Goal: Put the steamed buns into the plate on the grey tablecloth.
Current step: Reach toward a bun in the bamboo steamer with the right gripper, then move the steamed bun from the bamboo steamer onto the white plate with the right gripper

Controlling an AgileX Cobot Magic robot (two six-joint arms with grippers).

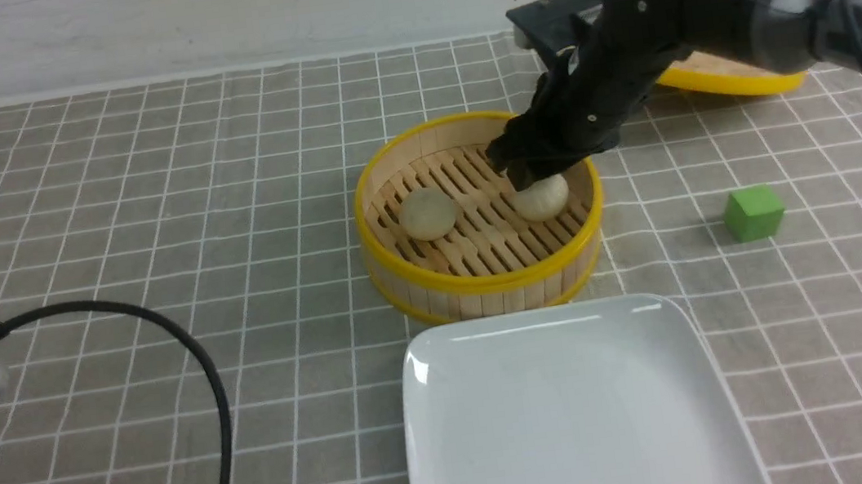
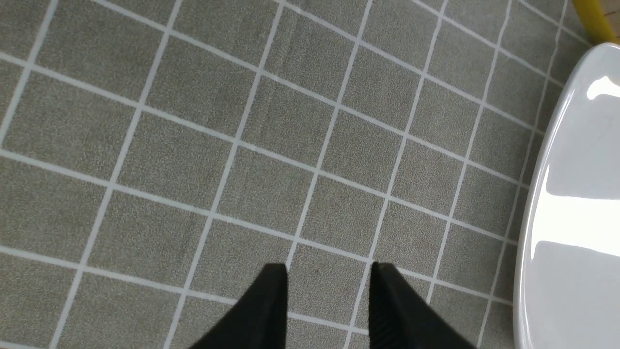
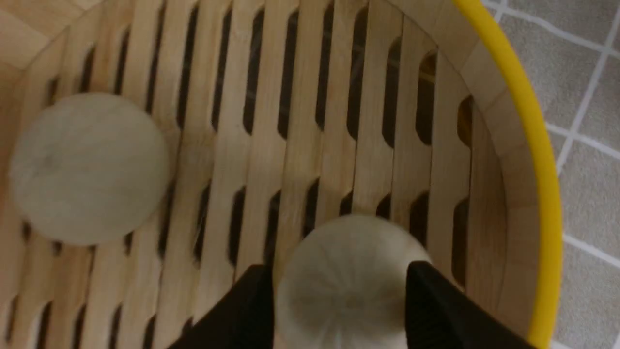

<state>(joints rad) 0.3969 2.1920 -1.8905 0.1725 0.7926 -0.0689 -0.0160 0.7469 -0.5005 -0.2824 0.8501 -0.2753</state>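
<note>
1. grey gridded cloth (image 1: 256, 428) lies beneath everything.
2. one steamed bun (image 3: 348, 286) sits in the bamboo basket (image 1: 487, 294), between the right gripper's (image 3: 340, 291) spread jaws; whether they touch it, i cannot tell.
3. beside those jaws, the other bun (image 3: 89, 167) lies in the basket.
4. in front of the basket, nearer the left gripper's (image 2: 328, 291) parted jaws, is the white plate (image 1: 567, 414).

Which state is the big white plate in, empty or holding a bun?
Empty: the plate shows only bare glossy white, and both buns are in the steamer basket.
</note>
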